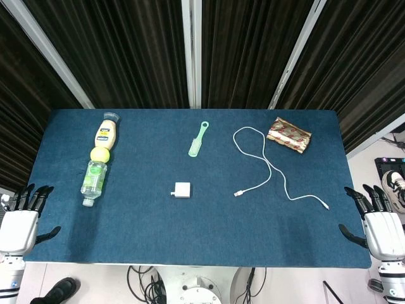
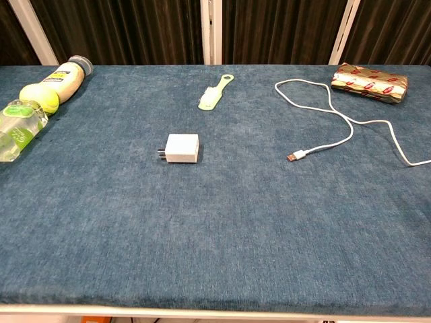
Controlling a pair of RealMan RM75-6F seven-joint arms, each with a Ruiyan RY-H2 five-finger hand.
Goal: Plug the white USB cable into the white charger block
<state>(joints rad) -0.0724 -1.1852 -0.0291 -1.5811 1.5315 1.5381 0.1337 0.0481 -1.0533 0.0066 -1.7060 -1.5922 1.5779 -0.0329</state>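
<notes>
A blue cloth-covered worktop (image 1: 190, 234) is seen from above, with dark curtains behind it.

At the far left, off the worktop's near corner, the left hand (image 1: 19, 221) hangs beside the edge with dark fingers spread apart, holding nothing and touching nothing. Its forearm is cut off by the bottom of the head view, and the chest view does not show it at all.

On the left part of the worktop three things lie in a line, end to end: a cream squeeze bottle (image 1: 105, 132) farthest back, a yellow ball (image 1: 100, 154) touching it, and a clear bottle with a green label (image 1: 93, 180) nearest. In the chest view the clear bottle is partly cut off by the left edge. The label print is too small to read.

Near the middle, the white charger block (image 1: 182, 189) lies flat by itself, with its prongs pointing left. Behind it, well apart, lies a pale green brush (image 1: 198, 139).

To the right, the white USB cable (image 1: 266, 166) loops and trails loosely. Its large plug end (image 2: 297, 157) rests right of the charger block, apart from it. Its small end lies near the right edge, cut off in the chest view.

A red and gold foil packet (image 1: 288, 135) sits at the back right, just beside the cable's loop.

At the far right, off the worktop's edge, the right hand (image 1: 380, 225) also has its fingers spread and grips nothing.
</notes>
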